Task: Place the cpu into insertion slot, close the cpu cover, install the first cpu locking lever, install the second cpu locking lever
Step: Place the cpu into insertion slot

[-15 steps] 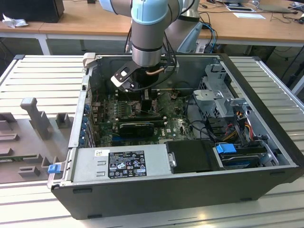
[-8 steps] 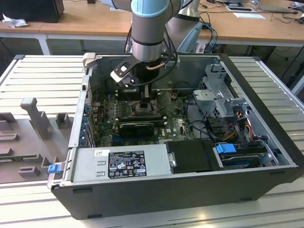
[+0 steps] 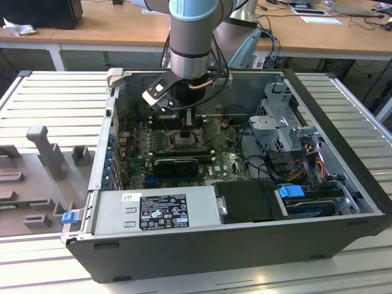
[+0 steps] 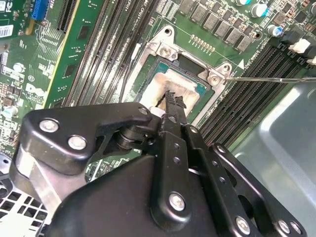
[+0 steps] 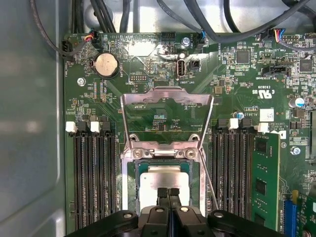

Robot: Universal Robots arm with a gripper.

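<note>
Open cpu cover (image 5: 168, 95) beside insertion slot (image 5: 202, 180)

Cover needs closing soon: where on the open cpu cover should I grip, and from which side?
Probably the free edge bar of the cpu cover, opposite its hinge beside the insertion slot. The thin frame stands swung open, so pinch that bar across its thickness, coming from above.

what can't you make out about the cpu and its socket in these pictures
- First wrist view: the gripper covers the near edge of the cpu.
- Both wrist views: whether the gripper touches the cpu cannot be told.
- Exterior view: the insertion slot lies partly behind the gripper; how the cpu sits is too small to tell.
- Second wrist view: a thin metal rod runs off the picture edge.
</note>
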